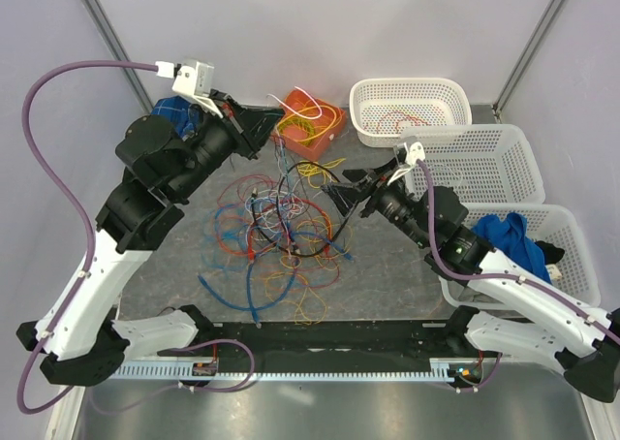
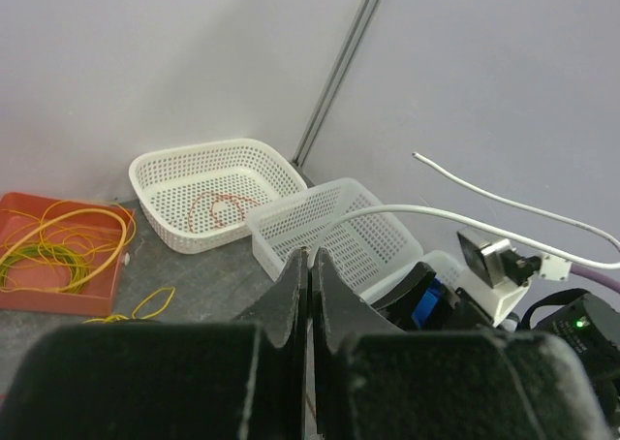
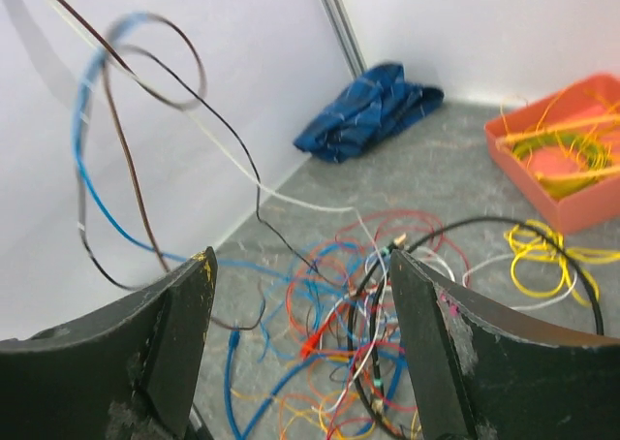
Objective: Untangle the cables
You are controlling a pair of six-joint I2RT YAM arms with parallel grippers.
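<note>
Reared up high on the left beside the orange plastic tray (image 1: 308,122): left gripper (image 2: 310,266) clamped shut, no telling if a strand is pinched. Reaching in high with the right gripper (image 3: 300,266), spread wide, gripping nothing, well above the tangle of thin coloured cables (image 1: 281,229) on the grey table (image 1: 387,275).

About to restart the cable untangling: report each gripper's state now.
Left gripper: jaws shut; whether anything is pinched cannot be told.
Right gripper: jaws open, empty, facing the tangled pile of thin coloured cables.

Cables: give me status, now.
Left gripper shut, hold unclear. Right gripper open above the tangle. Cables knotted mid-table, some strands lifted. Orange tray close behind the pile.
</note>
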